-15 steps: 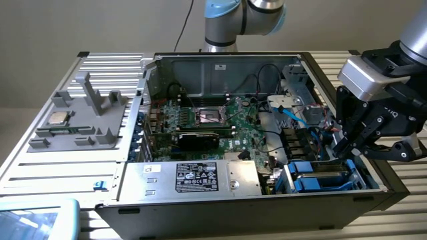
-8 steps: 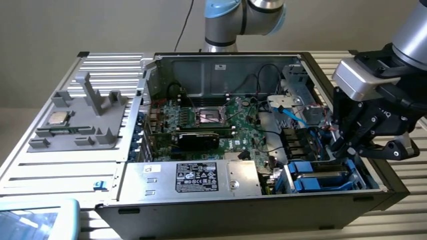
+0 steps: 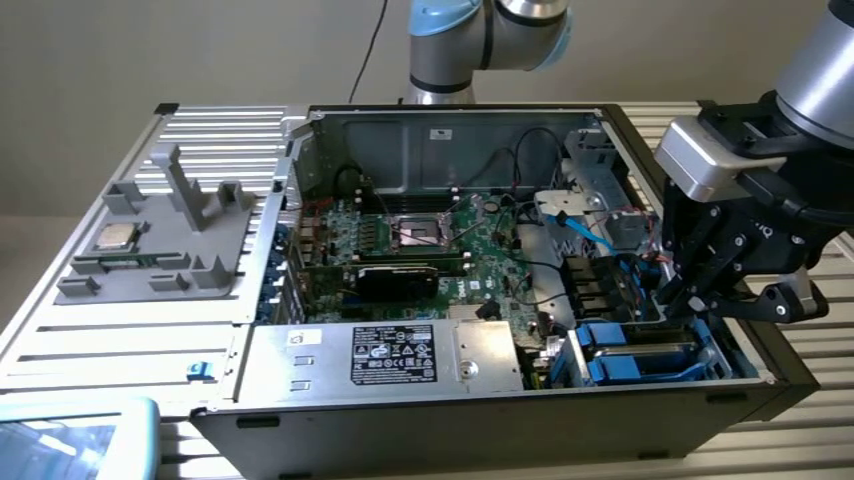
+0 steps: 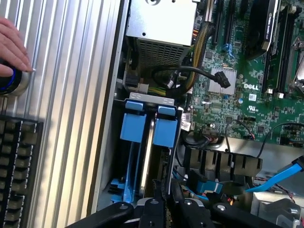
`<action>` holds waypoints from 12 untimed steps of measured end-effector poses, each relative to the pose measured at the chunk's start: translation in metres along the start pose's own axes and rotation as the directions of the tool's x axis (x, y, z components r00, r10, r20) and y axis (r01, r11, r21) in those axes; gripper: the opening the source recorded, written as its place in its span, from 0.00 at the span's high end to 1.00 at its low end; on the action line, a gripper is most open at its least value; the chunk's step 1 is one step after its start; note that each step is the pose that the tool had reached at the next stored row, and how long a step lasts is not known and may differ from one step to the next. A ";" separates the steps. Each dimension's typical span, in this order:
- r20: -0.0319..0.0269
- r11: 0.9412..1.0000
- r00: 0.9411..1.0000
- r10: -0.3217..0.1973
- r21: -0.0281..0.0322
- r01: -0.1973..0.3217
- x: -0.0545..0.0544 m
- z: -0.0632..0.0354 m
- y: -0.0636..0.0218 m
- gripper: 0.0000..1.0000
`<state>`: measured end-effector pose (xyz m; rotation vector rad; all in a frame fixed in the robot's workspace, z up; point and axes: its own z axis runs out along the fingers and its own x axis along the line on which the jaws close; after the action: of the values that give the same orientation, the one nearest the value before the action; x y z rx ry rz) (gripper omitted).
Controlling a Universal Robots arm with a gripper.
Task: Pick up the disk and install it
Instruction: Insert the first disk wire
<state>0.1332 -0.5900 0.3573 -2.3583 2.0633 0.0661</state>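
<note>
**Spotter:** Where's the disk?

**Me:** The disk [image 4: 165, 135] stands on edge in the drive bay [image 4: 152, 97], just beside the power supply [image 4: 161, 23] (a second blue frame [image 4: 133, 126] sits right alongside it).

**Spotter:** And the claw?

**Me:** The gripper [image 4: 167, 209] hangs over that bay's far end from the power supply, jaws pinched almost together. I can't tell whether they have the frame.

**Spotter:** Handling?

**Me:** I'd judge it stiff, dense and shock-shy. I'd hold it by the blue frame, not the label.
</note>
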 end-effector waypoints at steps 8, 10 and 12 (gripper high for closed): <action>0.000 1.000 1.000 0.000 0.000 0.000 0.000 0.0000 0.0001 0.84; 0.000 1.000 1.000 0.000 0.000 0.000 0.000 0.0000 0.0001 0.84; 0.000 1.000 1.000 0.000 0.000 0.000 0.000 0.0000 0.0001 0.84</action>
<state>0.1331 -0.5900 0.3573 -2.3583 2.0635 0.0660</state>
